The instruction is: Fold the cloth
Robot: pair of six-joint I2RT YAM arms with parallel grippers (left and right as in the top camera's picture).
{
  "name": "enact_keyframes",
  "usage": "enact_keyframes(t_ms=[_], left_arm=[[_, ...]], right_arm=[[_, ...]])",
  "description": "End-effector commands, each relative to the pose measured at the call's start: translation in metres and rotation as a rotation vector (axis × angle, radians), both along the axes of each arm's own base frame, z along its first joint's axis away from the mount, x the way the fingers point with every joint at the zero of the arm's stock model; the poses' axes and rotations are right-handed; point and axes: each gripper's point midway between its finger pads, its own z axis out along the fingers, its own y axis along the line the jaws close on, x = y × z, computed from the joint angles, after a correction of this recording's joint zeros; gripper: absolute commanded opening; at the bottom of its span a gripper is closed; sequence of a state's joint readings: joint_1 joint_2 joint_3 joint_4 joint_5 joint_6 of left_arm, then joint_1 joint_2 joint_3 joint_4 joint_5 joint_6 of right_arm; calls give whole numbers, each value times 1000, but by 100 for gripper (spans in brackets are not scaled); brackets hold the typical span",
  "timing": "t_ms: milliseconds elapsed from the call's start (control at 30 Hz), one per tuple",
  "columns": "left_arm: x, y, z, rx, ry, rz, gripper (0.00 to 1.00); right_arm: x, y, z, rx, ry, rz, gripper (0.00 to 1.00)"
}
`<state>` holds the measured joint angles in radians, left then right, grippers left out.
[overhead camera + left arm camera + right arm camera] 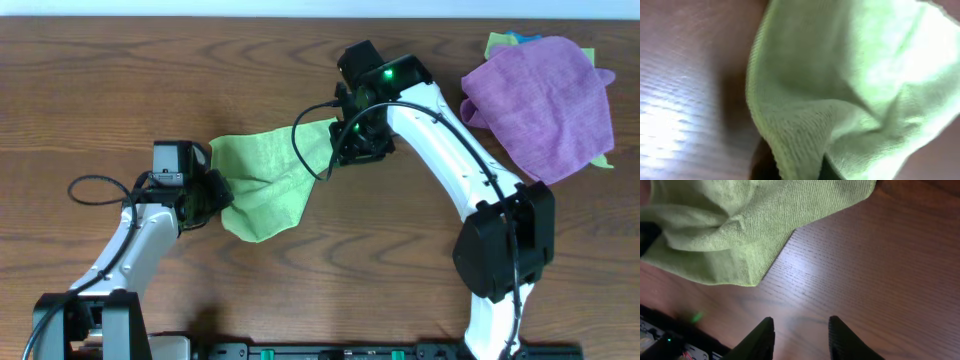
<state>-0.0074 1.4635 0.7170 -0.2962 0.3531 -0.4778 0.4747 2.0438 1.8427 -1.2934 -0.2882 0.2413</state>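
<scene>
The green cloth [268, 180] lies rumpled on the desk [100, 80] around the middle. The left claw [220, 196] is clenched on the cloth's left edge, and fabric fills that wrist's view. The right claw [801, 326] is released, its fingers [764, 339] apart with nothing between them, over bare wood just beside the cloth's right end. A purple cloth [540, 95] sits far right.

Overhead view: bright, even light from above, sharp focus, soft short shadows on the table [90, 90]. Left wrist view: badly blurred; green cloth [850, 75] too close, overexposed upper right; white glare on table at left. Right wrist view: sharp, pale glare patch mid-frame.
</scene>
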Motion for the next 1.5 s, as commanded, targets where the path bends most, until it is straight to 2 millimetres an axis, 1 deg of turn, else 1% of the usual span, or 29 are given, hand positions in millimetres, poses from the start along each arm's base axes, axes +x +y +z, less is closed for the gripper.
enact_keyframes(t_ms=[0,100,167,200,300,367,467,533,633,800,867,1000,1133,1167,1333,1467], left_arm=[[17,-11,21,-64,-59,-29,6],[38,-14,47,-80,-128,-40,6],[54,-14,68,-77,-183,-42,6],[65,-13,83,-70,-224,-39,6],[83,-7,108,-37,-292,-20,6],[90,-1,117,-10,-319,-1,6],[94,4,119,17,-331,17,6],[94,7,118,34,-331,29,6],[99,15,120,70,-349,55,6],[111,29,128,134,-406,107,6],[115,32,128,149,-421,115,6],[121,32,120,154,-414,117,6],[121,35,115,177,-407,112,6],[122,35,116,183,-411,104,6],[122,40,115,224,-415,93,6],[121,40,114,235,-413,80,6]], right_arm=[[2,-3,13,13,-40,32,33],[3,-7,12,-7,-43,35,32],[2,-8,12,-13,-44,37,30],[2,-8,12,-12,-46,44,30],[2,-7,12,-5,-49,69,31],[-4,1,15,46,-29,101,33],[-13,16,20,128,3,131,35],[-19,25,21,148,12,149,36],[-30,40,20,150,10,201,41],[-54,81,20,168,-32,322,46],[-62,95,19,162,-58,364,50],[-71,108,13,115,-88,393,54],[-74,114,0,96,-82,401,56],[-72,116,-4,95,-80,395,58],[-59,129,-30,110,-102,393,68],[-47,137,-50,105,-129,392,72]])
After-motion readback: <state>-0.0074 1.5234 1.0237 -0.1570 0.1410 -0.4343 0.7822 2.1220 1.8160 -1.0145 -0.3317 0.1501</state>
